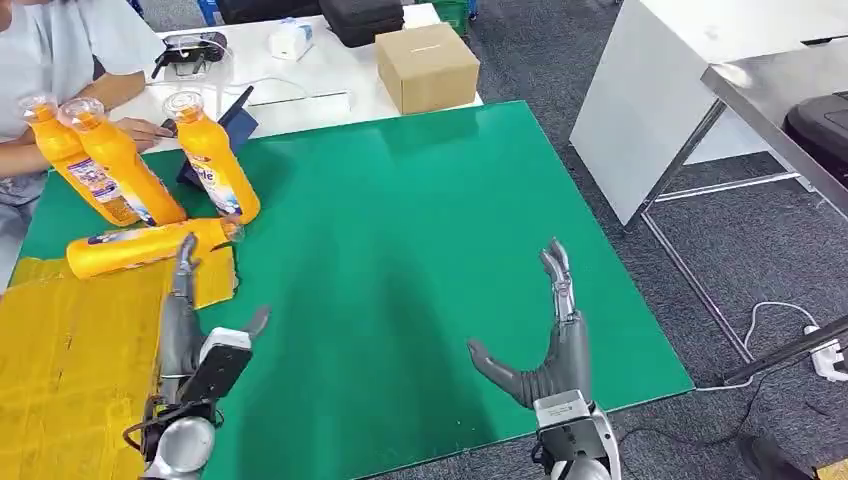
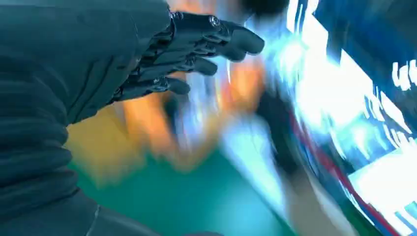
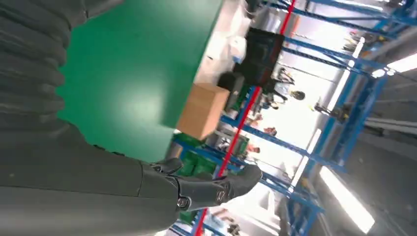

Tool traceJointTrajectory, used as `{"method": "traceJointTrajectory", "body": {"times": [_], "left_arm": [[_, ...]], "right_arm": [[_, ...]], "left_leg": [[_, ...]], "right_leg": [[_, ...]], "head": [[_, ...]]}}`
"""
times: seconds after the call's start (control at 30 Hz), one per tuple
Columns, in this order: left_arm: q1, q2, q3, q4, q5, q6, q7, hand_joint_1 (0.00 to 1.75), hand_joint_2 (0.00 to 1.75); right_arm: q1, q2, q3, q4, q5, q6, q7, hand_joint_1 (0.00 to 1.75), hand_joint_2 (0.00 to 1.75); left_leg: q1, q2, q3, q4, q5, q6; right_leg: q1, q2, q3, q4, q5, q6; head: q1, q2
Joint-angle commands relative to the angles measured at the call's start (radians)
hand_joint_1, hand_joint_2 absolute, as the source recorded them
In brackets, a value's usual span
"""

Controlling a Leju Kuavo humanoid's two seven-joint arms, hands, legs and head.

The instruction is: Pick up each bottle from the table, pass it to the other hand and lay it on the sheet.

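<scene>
On my far left I see the yellow sheet (image 1: 70, 360) covering the near-left corner of the green tabletop (image 1: 400, 250). One orange bottle (image 1: 140, 248) lies on its side at the sheet's far edge, cap end pointing right. Behind it three more orange bottles stand on the green surface, all upright: the leftmost bottle (image 1: 70, 165), the middle bottle (image 1: 125, 165) touching it, and the right bottle (image 1: 212, 160) just apart. A person's arm (image 1: 60, 120) rests at the far-left edge behind them.

My left hand (image 1: 185, 310) hovers over the sheet's right border, fingers stretched forward, their tips well above the lying bottle; it holds nothing. The tips do not touch the bottle. In the left wrist view the fingers (image 2: 196, 49) are extended and spread against blurred orange shapes.

Further right, my right hand (image 1: 555, 340) is over bare green near the front edge, spread wide and empty, thumb out to the left. A cardboard box (image 1: 427, 67) sits on the white table (image 1: 330, 70) beyond.
</scene>
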Motion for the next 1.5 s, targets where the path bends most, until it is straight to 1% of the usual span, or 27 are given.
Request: {"method": "traceJointTrajectory", "body": {"times": [0.03, 0.07, 0.17, 0.2, 0.23, 0.3, 0.33, 0.5, 0.57, 0.6, 0.73, 0.77, 0.8, 0.87, 0.97, 1.03, 1.07, 1.1, 1.13, 1.17, 1.2, 1.23, 1.27, 1.3, 1.4, 1.47, 1.5], "left_arm": [[0.081, 0.030, -0.085, -0.094, 0.303, -0.318, 0.003, 0.00, 1.75], [0.081, 0.030, -0.085, -0.094, 0.303, -0.318, 0.003, 0.00, 1.75], [0.081, 0.030, -0.085, -0.094, 0.303, -0.318, 0.003, 0.00, 1.75], [0.078, 0.025, -0.081, -0.088, 0.350, -0.354, 0.014, 0.00, 1.75], [0.078, 0.025, -0.076, -0.082, 0.396, -0.386, 0.025, 0.00, 1.75], [0.077, 0.023, -0.077, -0.051, 0.423, -0.402, 0.036, 0.00, 1.75], [0.078, 0.023, -0.078, -0.045, 0.424, -0.402, 0.036, 0.00, 1.75], [0.095, 0.015, -0.072, -0.055, 0.443, -0.380, 0.022, 0.00, 1.75], [0.099, 0.014, -0.064, -0.066, 0.439, -0.367, 0.018, 0.00, 1.75], [0.099, 0.014, -0.061, -0.070, 0.436, -0.362, 0.015, 0.00, 1.75], [0.089, 0.012, -0.057, -0.070, 0.411, -0.343, 0.006, 0.00, 1.75], [0.088, 0.012, -0.054, -0.073, 0.406, -0.338, 0.003, 0.00, 1.75], [0.088, 0.012, -0.052, -0.074, 0.406, -0.338, 0.003, 0.00, 1.75], [0.085, 0.011, -0.045, -0.075, 0.398, -0.328, -0.003, 0.00, 1.75], [0.077, 0.010, -0.033, -0.074, 0.399, -0.326, -0.003, 0.00, 1.75], [0.075, 0.011, -0.028, -0.074, 0.401, -0.326, -0.003, 0.00, 1.75], [0.075, 0.011, -0.028, -0.074, 0.401, -0.326, -0.003, 0.00, 1.75], [0.075, 0.011, -0.028, -0.074, 0.401, -0.326, -0.003, 0.00, 1.75], [0.074, 0.010, -0.026, -0.072, 0.401, -0.326, -0.003, 0.00, 1.75], [0.072, 0.010, -0.025, -0.073, 0.401, -0.326, -0.003, 0.00, 1.75], [0.069, 0.010, -0.024, -0.073, 0.401, -0.326, -0.003, 0.00, 1.75], [0.065, 0.008, -0.023, -0.072, 0.402, -0.326, -0.004, 0.00, 1.75], [0.065, 0.008, -0.024, -0.073, 0.402, -0.327, -0.005, 0.00, 1.75], [0.065, 0.009, -0.026, -0.074, 0.398, -0.326, -0.007, 0.00, 1.75], [0.063, 0.010, -0.029, -0.073, 0.394, -0.326, -0.009, 0.00, 1.75], [0.062, 0.011, -0.033, -0.074, 0.390, -0.327, -0.010, 0.00, 1.75], [0.062, 0.012, -0.033, -0.075, 0.389, -0.327, -0.011, 0.00, 1.75]], "right_arm": [[0.062, -0.013, -0.062, 0.010, -0.075, 0.048, -0.020, 0.00, 1.75], [0.062, -0.013, -0.062, 0.010, -0.075, 0.048, -0.020, 0.00, 1.75], [0.062, -0.013, -0.062, 0.010, -0.075, 0.048, -0.020, 0.00, 1.75], [0.059, -0.008, -0.064, 0.010, -0.092, 0.056, -0.020, 0.00, 1.75], [0.058, -0.003, -0.067, 0.015, -0.120, 0.069, -0.022, 0.00, 1.75], [0.055, 0.002, -0.065, 0.037, -0.131, 0.070, -0.023, 0.00, 1.75], [0.055, 0.003, -0.065, 0.041, -0.131, 0.069, -0.023, 0.00, 1.75], [0.052, -0.005, -0.084, 0.039, -0.137, 0.058, -0.029, 0.00, 1.75], [0.040, -0.008, -0.100, 0.044, -0.135, 0.066, -0.023, 0.00, 1.75], [0.030, -0.010, -0.109, 0.048, -0.130, 0.067, -0.022, 0.00, 1.75], [0.009, -0.007, -0.133, 0.050, -0.120, 0.081, -0.020, 0.00, 1.75], [0.001, -0.005, -0.143, 0.053, -0.115, 0.080, -0.019, 0.00, 1.75], [-0.004, -0.006, -0.148, 0.055, -0.114, 0.083, -0.018, 0.00, 1.75], [-0.016, -0.006, -0.163, 0.065, -0.107, 0.087, -0.013, 0.00, 1.75], [-0.038, -0.007, -0.190, 0.088, -0.102, 0.092, -0.005, 0.00, 1.75], [-0.044, -0.008, -0.195, 0.095, -0.103, 0.095, -0.004, 0.00, 1.75], [-0.044, -0.008, -0.195, 0.095, -0.103, 0.095, -0.004, 0.00, 1.75], [-0.044, -0.008, -0.195, 0.095, -0.103, 0.095, -0.004, 0.00, 1.75], [-0.043, -0.004, -0.199, 0.097, -0.106, 0.101, 0.000, 0.00, 1.75], [-0.043, -0.005, -0.201, 0.097, -0.106, 0.101, 0.000, 0.00, 1.75], [-0.046, -0.002, -0.205, 0.103, -0.108, 0.101, 0.001, 0.00, 1.75], [-0.051, 0.001, -0.213, 0.111, -0.117, 0.111, 0.001, 0.00, 1.75], [-0.054, 0.002, -0.215, 0.113, -0.118, 0.113, 0.001, 0.00, 1.75], [-0.061, 0.003, -0.219, 0.121, -0.117, 0.116, 0.000, 0.00, 1.75], [-0.088, 0.007, -0.225, 0.138, -0.114, 0.126, -0.003, 0.00, 1.75], [-0.104, 0.013, -0.225, 0.151, -0.116, 0.130, -0.002, 0.00, 1.75], [-0.106, 0.014, -0.223, 0.152, -0.115, 0.132, -0.003, 0.00, 1.75]], "left_leg": [[0.002, -0.004, 0.005, 0.001, -0.002, -0.001], [0.002, -0.005, 0.007, 0.001, -0.004, -0.002], [0.001, -0.003, 0.002, 0.000, 0.000, -0.001], [0.002, -0.006, 0.006, 0.001, -0.002, -0.002], [0.001, -0.005, 0.004, 0.000, -0.001, -0.001], [0.002, -0.004, 0.005, 0.000, -0.001, -0.001], [0.002, -0.005, 0.007, 0.000, -0.002, -0.002], [0.001, -0.004, 0.006, -0.001, -0.001, -0.001], [0.002, -0.007, 0.010, 0.000, -0.004, -0.002], [0.001, -0.002, 0.003, -0.001, 0.000, -0.001], [0.002, -0.005, 0.007, 0.001, -0.002, -0.002], [0.001, -0.003, 0.004, 0.000, -0.001, -0.001], [0.002, -0.005, 0.006, 0.000, -0.002, -0.002], [0.001, -0.003, 0.004, 0.000, 0.000, -0.001], [0.002, -0.004, 0.006, 0.000, -0.002, -0.002], [0.001, -0.003, 0.003, 0.000, 0.000, -0.001], [0.003, -0.007, 0.009, 0.001, -0.003, -0.002], [0.001, -0.004, 0.005, 0.000, -0.001, -0.001], [0.002, -0.005, 0.007, 0.000, -0.002, -0.002], [0.002, -0.003, 0.005, 0.000, -0.001, -0.001], [0.002, -0.005, 0.007, 0.000, -0.002, -0.002], [0.001, -0.004, 0.005, 0.000, -0.001, -0.001], [0.002, -0.006, 0.007, 0.000, -0.002, -0.002], [0.002, -0.004, 0.005, 0.000, -0.001, -0.001], [0.002, -0.004, 0.007, 0.001, -0.002, -0.002], [0.001, -0.002, 0.004, 0.000, 0.000, -0.001], [0.002, -0.003, 0.006, 0.000, -0.001, -0.002]], "right_leg": [[0.001, 0.005, 0.005, 0.000, -0.002, -0.003], [0.000, 0.006, 0.007, 0.001, -0.003, -0.003], [0.000, 0.002, 0.002, 0.000, 0.000, -0.002], [0.000, 0.003, 0.006, 0.000, -0.002, -0.003], [0.000, 0.003, 0.005, 0.000, -0.001, -0.003], [0.000, 0.004, 0.005, -0.001, -0.001, -0.003], [0.000, 0.004, 0.007, 0.000, -0.002, -0.003], [0.000, 0.003, 0.007, -0.001, -0.001, -0.003], [0.000, 0.005, 0.010, 0.000, -0.004, -0.004], [0.000, 0.003, 0.003, -0.001, 0.000, -0.002], [0.000, 0.005, 0.007, 0.000, -0.002, -0.003], [0.000, 0.004, 0.005, 0.000, 0.000, -0.002], [0.000, 0.004, 0.007, 0.000, -0.001, -0.003], [0.000, 0.003, 0.004, 0.000, 0.000, -0.002], [0.001, 0.005, 0.007, 0.000, -0.001, -0.003], [0.000, 0.002, 0.004, -0.001, 0.000, -0.002], [0.001, 0.006, 0.010, 0.001, -0.003, -0.005], [0.000, 0.004, 0.006, -0.001, 0.000, -0.003], [0.001, 0.005, 0.008, 0.000, -0.001, -0.003], [0.000, 0.003, 0.006, -0.001, 0.000, -0.002], [0.001, 0.004, 0.008, 0.000, -0.001, -0.003], [0.000, 0.003, 0.006, 0.000, -0.001, -0.002], [0.001, 0.004, 0.008, 0.000, -0.002, -0.003], [0.001, 0.003, 0.006, 0.000, -0.001, -0.003], [0.001, 0.006, 0.008, 0.000, -0.001, -0.004], [0.000, 0.003, 0.005, 0.000, 0.000, -0.002], [0.001, 0.005, 0.007, 0.000, 0.000, -0.003]], "head": [[0.000, 0.000], [0.000, 0.000], [0.000, 0.000], [0.000, 0.000], [0.000, 0.000], [0.000, 0.000], [0.000, 0.000], [0.000, 0.000], [0.000, 0.000], [0.000, 0.000], [0.000, 0.000], [0.000, 0.000], [0.000, 0.000], [0.000, 0.000], [0.000, 0.000], [0.000, 0.000], [0.000, 0.000], [0.000, 0.000], [0.000, 0.000], [0.000, 0.000], [0.000, 0.000], [0.000, 0.000], [0.000, 0.000], [0.000, 0.000], [0.000, 0.000], [0.000, 0.000], [0.000, 0.000]]}}
